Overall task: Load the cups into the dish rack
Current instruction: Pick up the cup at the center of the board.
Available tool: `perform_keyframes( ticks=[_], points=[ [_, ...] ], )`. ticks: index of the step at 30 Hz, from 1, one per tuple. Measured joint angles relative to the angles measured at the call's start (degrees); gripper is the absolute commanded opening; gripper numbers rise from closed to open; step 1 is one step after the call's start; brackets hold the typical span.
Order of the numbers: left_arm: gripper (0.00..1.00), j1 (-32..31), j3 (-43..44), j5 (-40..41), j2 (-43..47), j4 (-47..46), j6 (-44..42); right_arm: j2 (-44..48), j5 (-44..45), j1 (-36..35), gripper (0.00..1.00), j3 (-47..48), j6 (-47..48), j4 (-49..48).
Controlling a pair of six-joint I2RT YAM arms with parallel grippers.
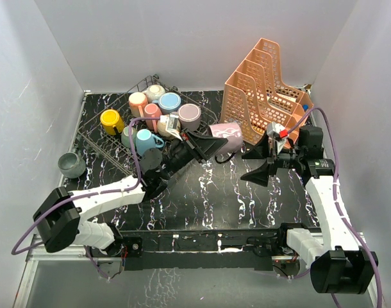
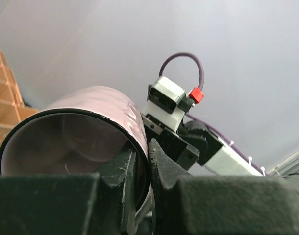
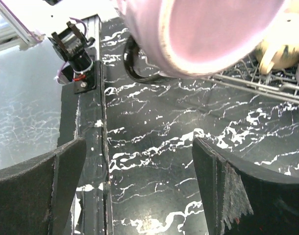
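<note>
Operator: Grip check, left side. What am I holding?

Spotter: Your left gripper (image 1: 207, 145) is pinched shut on the rim of the pink mug (image 1: 226, 136), one finger (image 2: 121, 169) inside the mouth and the other outside the wall. The mug lies on its side, mouth towards your left arm, with its dark handle (image 3: 132, 62) hanging underneath.

Operator: Where is that mug compared with the dish rack?

Spotter: It is just off the right edge of the dish rack (image 1: 96, 131), between the rack and the orange organizer (image 1: 266, 90). It is not in the rack. From your right wrist camera it looks clear of the black marbled table (image 1: 208, 199).

Operator: And my right side?

Spotter: Your right gripper (image 1: 259, 163) is spread wide and holds nothing. It sits near the mug's base without touching it, and both fingers (image 3: 39, 186) frame bare tabletop.

Operator: What's in the rack?

Spotter: You have a cluster of cups there: the yellow cup (image 1: 111, 120) at the left, the peach cup (image 1: 138, 101), the cream cup (image 1: 155, 93) and the blue cup (image 1: 170, 101) along the back, the lilac cup (image 1: 190, 114) at the right, and the teal cup (image 1: 144, 140) at the front.

Operator: Any strays?

Spotter: Your grey-green cup (image 1: 72, 165) stands on the table, well left of the rack's front corner.
</note>
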State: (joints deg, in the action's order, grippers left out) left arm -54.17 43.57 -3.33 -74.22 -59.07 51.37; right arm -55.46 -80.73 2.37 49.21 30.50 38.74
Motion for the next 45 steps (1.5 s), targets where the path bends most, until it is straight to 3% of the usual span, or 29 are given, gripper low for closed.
perform_keyframes(
  ticks=[12, 20, 24, 35, 40, 45],
  points=[
    [0.00, -3.74, 11.10, 2.47, -10.01, -12.59, -1.27, -2.67, -4.57, 0.00, 0.93, 2.36, -30.75, -20.41],
    [0.00, -4.20, 13.42, 5.64, -14.58, -18.64, 0.68, -1.95, -1.20, -1.07, 0.93, 1.20, -64.08, -48.83],
    [0.00, -4.26, 14.88, 6.67, -15.63, -18.78, 1.01, -0.76, 1.64, -3.85, 0.91, -0.57, -76.48, -60.28],
    [0.00, -4.94, 15.17, 8.17, -15.72, -21.49, 2.47, -4.11, 7.56, -6.12, 0.82, -5.92, -99.56, -81.77],
    [0.00, -4.94, 14.88, 8.94, -15.69, -21.92, 2.69, -4.33, 9.70, -6.12, 0.79, -6.36, -103.91, -88.17],
    [0.00, -4.94, 12.83, 10.29, -15.23, -22.47, 3.30, -5.05, 11.52, -6.14, 0.69, -6.36, -106.36, -93.09]
  ],
)
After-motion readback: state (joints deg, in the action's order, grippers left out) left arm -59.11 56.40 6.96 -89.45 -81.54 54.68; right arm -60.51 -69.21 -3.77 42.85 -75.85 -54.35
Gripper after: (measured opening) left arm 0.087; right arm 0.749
